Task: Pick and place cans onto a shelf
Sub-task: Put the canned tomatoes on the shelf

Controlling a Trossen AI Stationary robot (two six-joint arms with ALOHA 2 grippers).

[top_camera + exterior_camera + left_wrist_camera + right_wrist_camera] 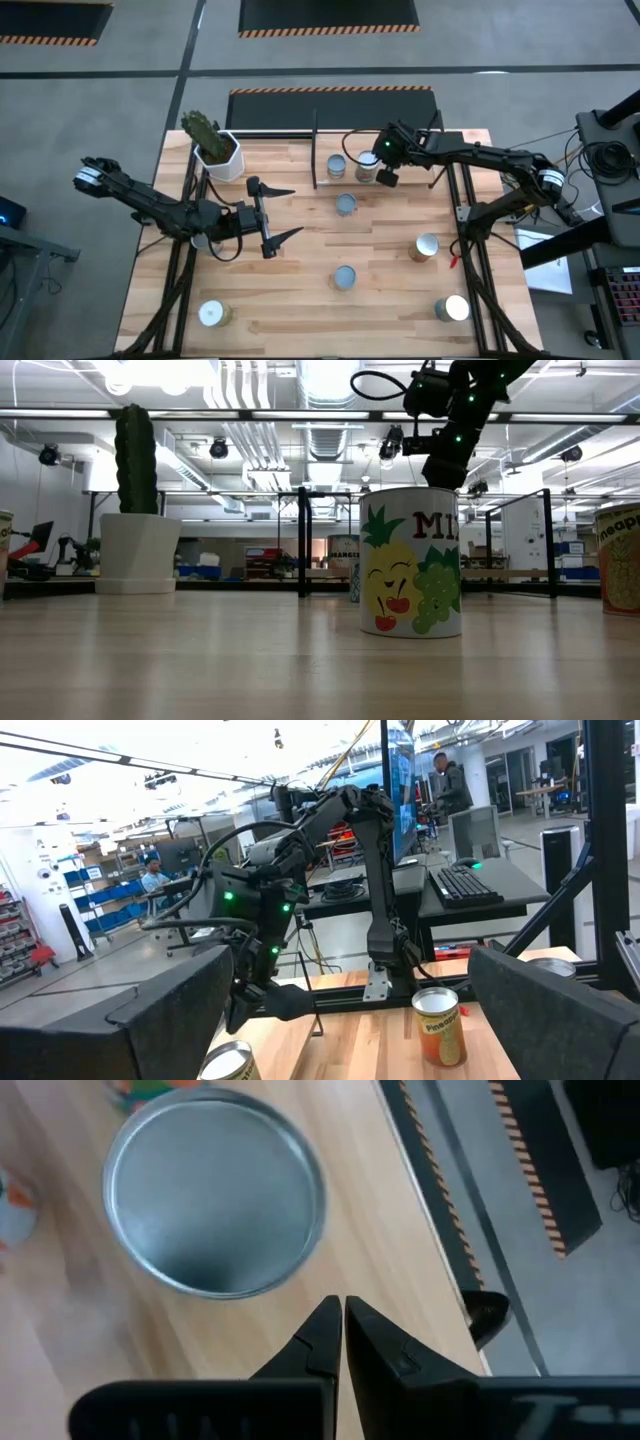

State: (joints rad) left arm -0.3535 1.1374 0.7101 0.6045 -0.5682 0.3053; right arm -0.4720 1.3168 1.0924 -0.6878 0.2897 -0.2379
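Several cans stand around the table. Two of them [337,167] [364,170] stand on the light-wood shelf [290,150] with black posts at the table's far middle. Another can [346,204] stands just in front of the shelf. My right gripper [384,176] hovers over the shelf beside the right-hand can. It is shut and empty, and that can's silvery top [215,1205] lies just ahead of its fingertips [340,1308]. My left gripper [277,214] is wide open and empty over the table's left middle, and it also shows in its wrist view [350,985].
A white pot with a cactus [215,148] stands at the far left. More cans stand at mid table [345,277], right [427,247], near right [452,308] and near left [212,314]. A fruit-labelled can [410,575] stands in the low view. People show in the room behind.
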